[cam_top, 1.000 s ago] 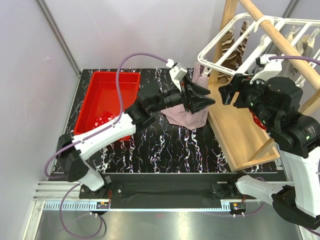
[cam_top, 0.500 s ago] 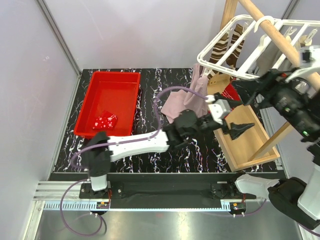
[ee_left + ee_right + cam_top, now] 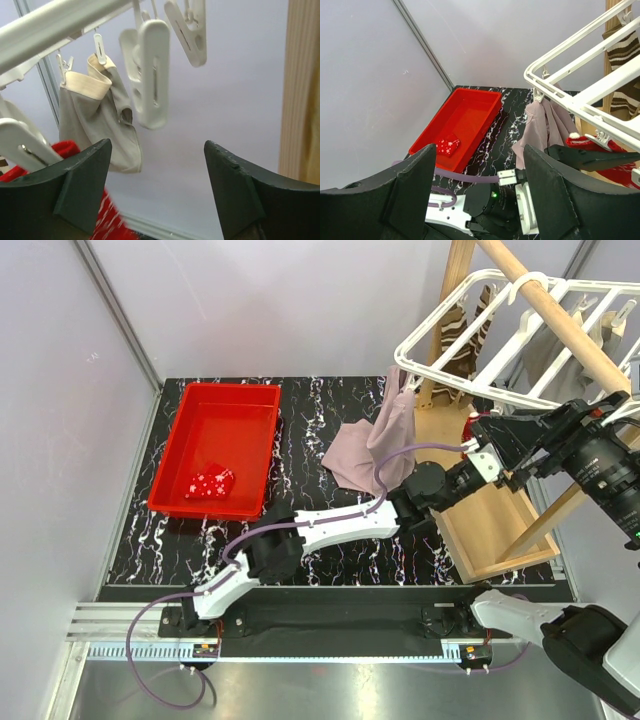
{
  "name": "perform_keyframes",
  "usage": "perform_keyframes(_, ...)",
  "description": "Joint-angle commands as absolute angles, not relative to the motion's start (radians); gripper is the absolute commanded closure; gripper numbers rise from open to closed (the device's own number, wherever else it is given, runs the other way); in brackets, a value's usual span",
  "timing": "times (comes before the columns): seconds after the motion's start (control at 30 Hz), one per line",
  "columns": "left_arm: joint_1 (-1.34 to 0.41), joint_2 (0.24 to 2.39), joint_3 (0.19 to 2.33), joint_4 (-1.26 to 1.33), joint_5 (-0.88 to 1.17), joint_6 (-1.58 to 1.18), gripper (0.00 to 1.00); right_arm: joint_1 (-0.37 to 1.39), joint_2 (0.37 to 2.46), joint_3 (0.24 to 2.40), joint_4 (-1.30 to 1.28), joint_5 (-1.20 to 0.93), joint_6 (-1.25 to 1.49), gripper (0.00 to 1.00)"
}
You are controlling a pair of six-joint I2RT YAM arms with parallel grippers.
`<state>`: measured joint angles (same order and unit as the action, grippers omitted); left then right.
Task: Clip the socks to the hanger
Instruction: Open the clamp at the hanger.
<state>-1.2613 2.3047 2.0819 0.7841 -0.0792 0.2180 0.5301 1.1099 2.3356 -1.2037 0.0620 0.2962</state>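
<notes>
The white hanger (image 3: 470, 370) hangs from a wooden pole at the upper right. A mauve-pink sock (image 3: 392, 430) hangs from one of its clips and trails onto the table. A striped sock (image 3: 465, 335) and a beige-grey sock (image 3: 100, 115) are also clipped on. Part of a red sock (image 3: 30, 167) shows beside my left fingers. Another red speckled sock (image 3: 210, 483) lies in the tub. My left gripper (image 3: 510, 472) reaches under the hanger, open and empty (image 3: 157, 185), below free white clips (image 3: 152, 75). My right gripper (image 3: 480, 190) hovers open just above it.
A red tub (image 3: 215, 405) stands at the left of the marbled black table. The wooden pole (image 3: 560, 320) and its frame base (image 3: 490, 525) fill the right side. A wooden post (image 3: 302, 90) stands close to my left gripper. Grey walls enclose the table.
My left arm has left the mauve-pink sock in the middle and swung right, under the hanger, with its jaws wider. My right arm has drawn back to the right.
</notes>
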Motion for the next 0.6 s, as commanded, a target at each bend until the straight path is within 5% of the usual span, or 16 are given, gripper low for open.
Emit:
perform_keyframes(0.0, -1.261, 2.344, 2.221, 0.899, -0.132, 0.232, 0.23, 0.535, 1.089, 2.330, -1.209, 0.061, 0.275, 0.23)
perform_keyframes(0.37, -1.262, 2.358, 2.266, 0.876, -0.124, 0.179, 0.41, 0.535, 1.042, 2.276, -1.200, 0.078, 0.256, 0.23)
perform_keyframes(0.43, -1.262, 2.342, 2.253, 0.874, -0.120, 0.176, 0.50, 0.535, 1.037, 2.270, -1.204, 0.083, 0.258, 0.23)
perform_keyframes(0.47, -1.262, 2.336, 2.249, 0.868, -0.117, 0.175, 0.65, 0.535, 1.040, 2.269, -1.215, 0.090, 0.261, 0.23)
perform_keyframes(0.57, -1.261, 2.292, 2.183, 0.868, -0.114, 0.150, 0.90, 0.537, 1.043, 2.263, -1.250, 0.129, 0.262, 0.26)
